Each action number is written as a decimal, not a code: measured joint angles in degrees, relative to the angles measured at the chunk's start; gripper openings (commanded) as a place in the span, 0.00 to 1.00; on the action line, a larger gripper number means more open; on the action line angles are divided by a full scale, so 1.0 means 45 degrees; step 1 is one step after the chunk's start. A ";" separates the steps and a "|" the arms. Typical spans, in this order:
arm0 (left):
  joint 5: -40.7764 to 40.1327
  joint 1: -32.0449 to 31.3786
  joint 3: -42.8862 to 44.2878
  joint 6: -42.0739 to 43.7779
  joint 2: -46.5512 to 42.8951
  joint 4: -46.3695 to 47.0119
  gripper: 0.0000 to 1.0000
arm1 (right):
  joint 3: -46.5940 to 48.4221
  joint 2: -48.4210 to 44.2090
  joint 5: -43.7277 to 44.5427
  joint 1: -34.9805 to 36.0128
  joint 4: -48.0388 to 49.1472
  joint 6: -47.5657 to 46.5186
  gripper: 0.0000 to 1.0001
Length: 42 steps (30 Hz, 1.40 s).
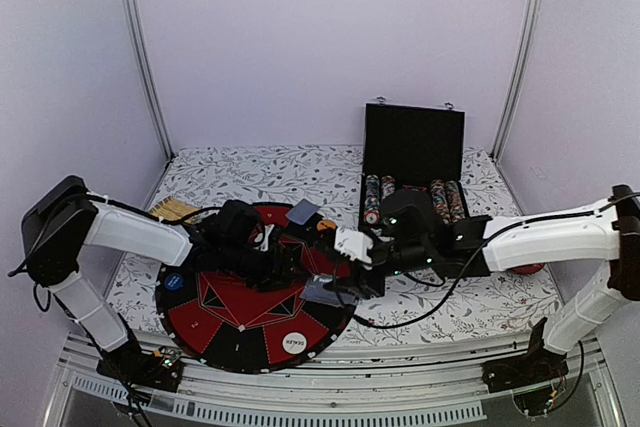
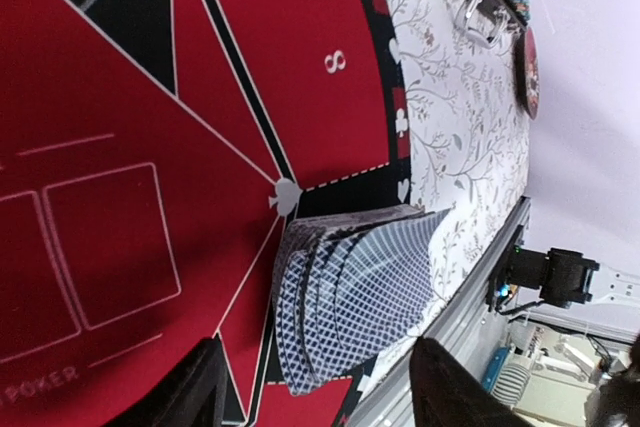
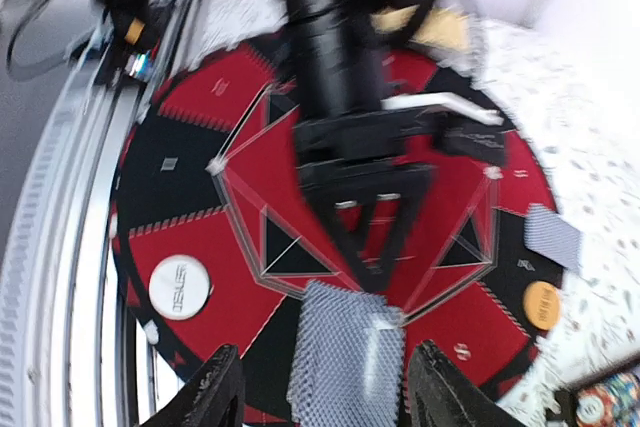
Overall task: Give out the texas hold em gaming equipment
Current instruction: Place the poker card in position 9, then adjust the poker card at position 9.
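Grey-blue lattice-backed cards point(image 2: 350, 292) on red-and-black mat point(image 1: 240, 304) (white dealer disc point(image 1: 293, 341))

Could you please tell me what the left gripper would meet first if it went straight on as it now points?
The left gripper would probably meet the fanned stack of playing cards first; it lies straight ahead between the open fingers, though depth is unclear.

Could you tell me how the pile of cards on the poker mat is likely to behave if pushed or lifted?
The pile of cards lies splayed, edges stepped, so a push would probably fan it further rather than slide it whole. The cards look thin and smooth, so a lifted few may bend or slip apart.
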 measured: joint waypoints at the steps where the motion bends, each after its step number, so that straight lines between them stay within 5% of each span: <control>1: -0.0107 0.0029 0.0010 0.0097 -0.0209 -0.0194 0.63 | -0.0151 -0.0544 0.0102 -0.0155 0.0209 0.0510 0.50; 6: -0.0869 0.0083 0.0117 0.0452 -0.0874 -0.1423 0.42 | -0.0680 -0.1554 0.2837 -0.0797 0.0112 0.3303 0.35; 15: -0.3007 -0.0369 0.0923 0.0952 -0.0107 -0.4284 0.36 | -0.0704 0.0729 0.5605 -0.0947 -0.2715 0.8349 0.04; 42: -0.3264 -0.1593 0.3628 0.1651 0.2229 -0.4673 0.33 | 0.0991 0.3672 0.4532 -0.0495 -0.3128 1.0287 0.03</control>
